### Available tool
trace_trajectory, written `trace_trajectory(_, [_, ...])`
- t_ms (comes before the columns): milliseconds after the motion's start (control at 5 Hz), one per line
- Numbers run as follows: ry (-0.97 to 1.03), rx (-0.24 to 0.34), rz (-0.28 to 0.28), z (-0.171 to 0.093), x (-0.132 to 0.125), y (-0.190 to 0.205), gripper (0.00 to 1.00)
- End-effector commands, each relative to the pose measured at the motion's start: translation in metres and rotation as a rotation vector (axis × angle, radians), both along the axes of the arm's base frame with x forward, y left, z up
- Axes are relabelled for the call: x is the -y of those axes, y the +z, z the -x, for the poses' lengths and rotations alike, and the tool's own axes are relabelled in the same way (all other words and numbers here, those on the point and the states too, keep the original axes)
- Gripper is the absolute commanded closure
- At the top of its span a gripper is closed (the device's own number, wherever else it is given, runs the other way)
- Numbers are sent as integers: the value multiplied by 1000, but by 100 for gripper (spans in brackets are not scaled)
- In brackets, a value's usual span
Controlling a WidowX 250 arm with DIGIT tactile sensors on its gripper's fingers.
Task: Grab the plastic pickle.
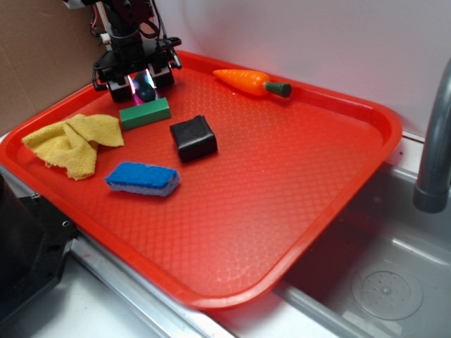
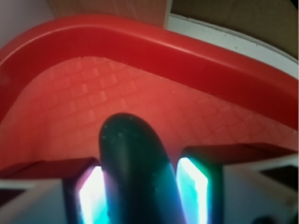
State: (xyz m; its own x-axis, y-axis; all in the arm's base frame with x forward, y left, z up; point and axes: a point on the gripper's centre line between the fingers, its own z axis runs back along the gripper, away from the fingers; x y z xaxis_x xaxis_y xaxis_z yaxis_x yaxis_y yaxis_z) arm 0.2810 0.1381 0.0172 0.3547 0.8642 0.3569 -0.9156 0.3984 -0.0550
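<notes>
Squarely between the end effector fingers lies the plastic pickle.

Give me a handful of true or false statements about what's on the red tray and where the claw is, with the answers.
1. The plastic pickle sits between the fingers of the claw. True.
2. The carrot lies next to the yellow cloth. False: it lies near the tray's far rim, apart from the cloth.
3. The blue sponge is on the red tray. True.
4. The black block is stacked on the green block. False: they lie side by side on the tray.
5. The claw hovers over the sink. False: it is at the tray's far left corner.
</notes>
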Motion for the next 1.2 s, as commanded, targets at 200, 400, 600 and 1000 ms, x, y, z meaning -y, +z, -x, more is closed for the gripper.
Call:
trace_trajectory(200, [-352,-111,14,-4,-1,97,100])
trace_trajectory(400, [-529,-103,64,3,21,122,100])
trace_trajectory(600, [-759,-160,89,23,65,149,100])
trace_trajectory(1000, [-1007,-180,105,77,125,181,100])
